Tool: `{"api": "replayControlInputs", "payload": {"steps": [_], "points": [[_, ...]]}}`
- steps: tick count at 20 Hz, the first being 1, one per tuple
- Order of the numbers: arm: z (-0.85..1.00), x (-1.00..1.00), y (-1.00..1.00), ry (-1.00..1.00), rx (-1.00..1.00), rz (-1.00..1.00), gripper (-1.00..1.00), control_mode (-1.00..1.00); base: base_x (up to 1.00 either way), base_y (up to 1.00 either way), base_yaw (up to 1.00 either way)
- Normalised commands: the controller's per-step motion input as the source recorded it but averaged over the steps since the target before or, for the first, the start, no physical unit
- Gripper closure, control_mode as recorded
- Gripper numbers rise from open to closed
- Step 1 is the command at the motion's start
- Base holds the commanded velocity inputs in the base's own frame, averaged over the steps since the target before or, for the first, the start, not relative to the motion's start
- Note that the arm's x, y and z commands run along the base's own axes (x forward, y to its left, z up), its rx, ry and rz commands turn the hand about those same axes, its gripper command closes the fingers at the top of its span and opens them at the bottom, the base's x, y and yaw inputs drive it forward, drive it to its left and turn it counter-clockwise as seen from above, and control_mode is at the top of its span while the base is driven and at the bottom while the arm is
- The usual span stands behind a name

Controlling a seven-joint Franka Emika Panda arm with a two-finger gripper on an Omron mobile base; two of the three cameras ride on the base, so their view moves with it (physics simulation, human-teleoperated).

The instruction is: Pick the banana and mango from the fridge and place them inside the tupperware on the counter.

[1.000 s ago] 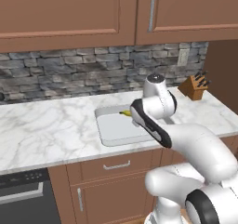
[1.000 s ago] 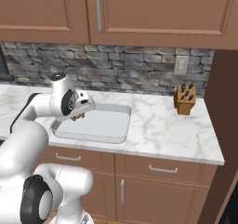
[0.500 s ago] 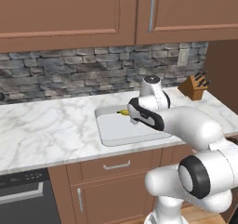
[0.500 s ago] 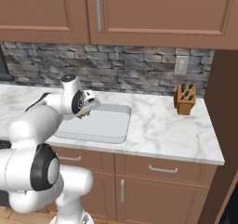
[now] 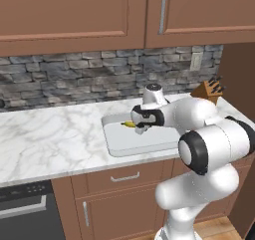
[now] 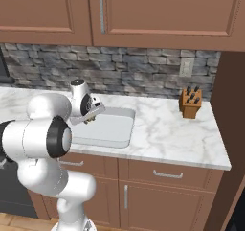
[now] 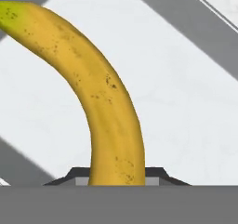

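Banana (image 7: pixel 107 102) clamped between jaws, above tupperware (image 5: pixel 124 143)

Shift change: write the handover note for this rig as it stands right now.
Gripper: shut on the banana, held over the back left part of the tupperware.
Tupperware sits on the counter, beside a knife block; nothing lies in the part of the tray that shows.
Done: banana carried to the tray.
Left: release the banana, then bring the mango.
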Motion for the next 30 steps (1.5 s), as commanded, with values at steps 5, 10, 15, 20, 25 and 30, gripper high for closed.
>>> {"api": "replayControlInputs", "payload": {"steps": [5,10,15,20,25,30], "points": [[-0.29,0.51,0.09,0.09,-0.01,0.01,1.00,-1.00,0.00,0.00,0.00],[-0.28,0.43,0.12,0.07,-0.02,0.00,1.00,-1.00,0.00,0.00,0.00],[-0.36,0.38,0.12,0.04,-0.03,0.00,1.00,-1.00,0.00,0.00,0.00],[-0.27,0.36,0.00,0.00,-0.01,0.00,-1.00,-1.00,0.00,0.00,0.00],[-0.03,0.24,0.00,0.00,0.00,0.00,-1.00,-1.00,0.00,0.00,0.00],[0.04,-0.05,0.00,0.00,0.00,0.00,-1.00,-1.00,0.00,0.00,0.00]]}}
